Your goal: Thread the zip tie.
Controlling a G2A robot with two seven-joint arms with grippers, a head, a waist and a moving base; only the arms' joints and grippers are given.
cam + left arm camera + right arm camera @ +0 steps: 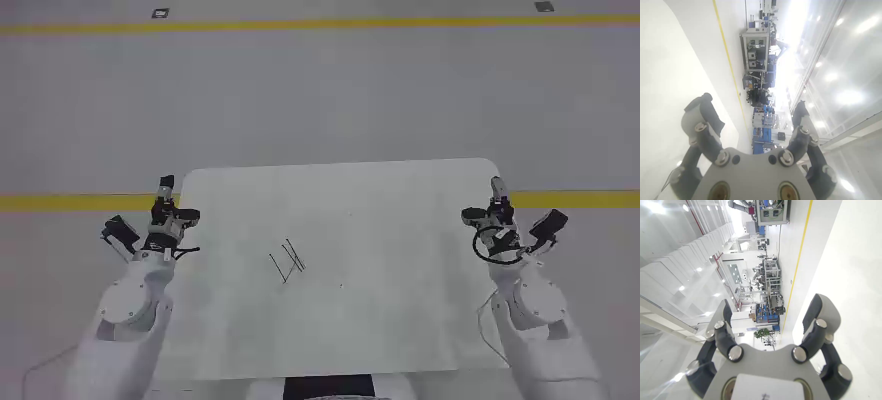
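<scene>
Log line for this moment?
zip ties: loose on table | left gripper: open, empty, left edge | right gripper: open, empty, right edge | threading: not started

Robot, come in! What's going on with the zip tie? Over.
Left gripper open, right gripper open. Zip ties flat on table, untouched. Nothing blocking.

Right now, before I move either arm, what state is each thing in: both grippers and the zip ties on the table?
Left gripper: open, holding nothing.
Right gripper: open, holding nothing.
Zip ties: lying loose and straight on the table, apart from both grippers; too thin to tell if any is threaded.
</scene>
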